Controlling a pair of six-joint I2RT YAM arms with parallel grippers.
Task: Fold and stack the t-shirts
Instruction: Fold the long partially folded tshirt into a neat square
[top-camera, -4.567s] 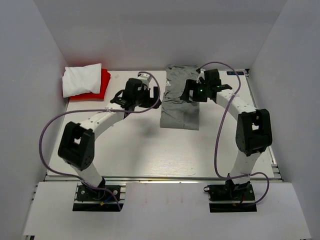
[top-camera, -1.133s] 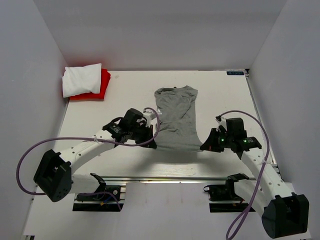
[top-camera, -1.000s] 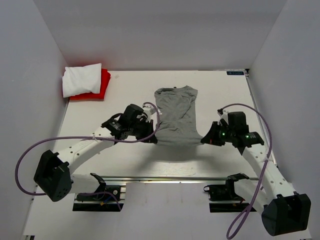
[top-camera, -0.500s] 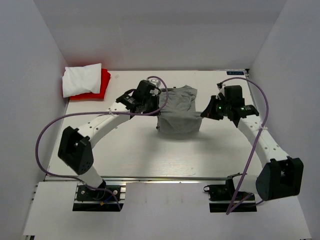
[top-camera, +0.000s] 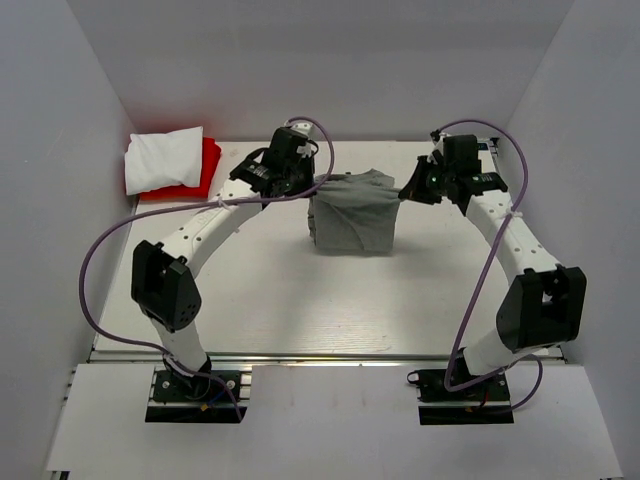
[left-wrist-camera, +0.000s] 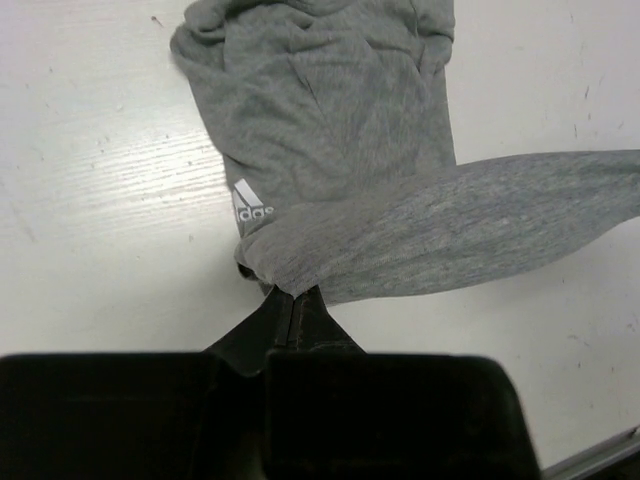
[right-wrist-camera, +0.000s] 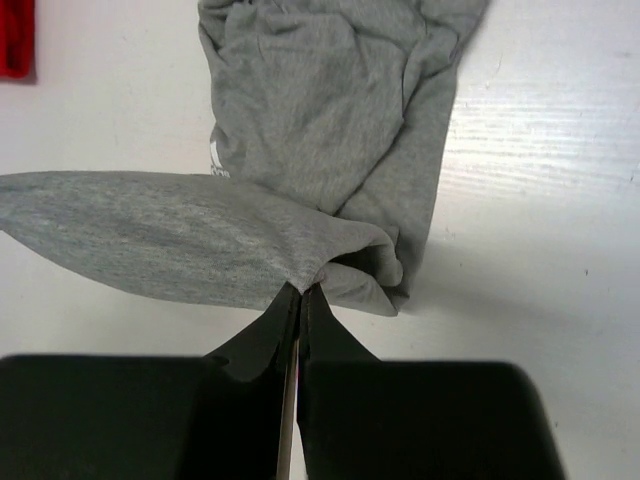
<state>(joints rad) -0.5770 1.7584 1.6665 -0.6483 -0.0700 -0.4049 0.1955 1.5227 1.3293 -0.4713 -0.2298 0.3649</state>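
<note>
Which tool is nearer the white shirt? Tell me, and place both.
Left. The left tool grips the grey shirt at the edge facing the white shirt; the right tool grips the opposite edge, farther off.

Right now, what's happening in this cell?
Both arms are mid-fold on the grey t-shirt. The left gripper and the right gripper are each shut on a corner of it, holding one edge stretched between them, raised above the rest of the shirt, which lies on the table. The white t-shirt sits folded on the red t-shirt in the far left corner. The grey one is not yet on that stack.
</note>
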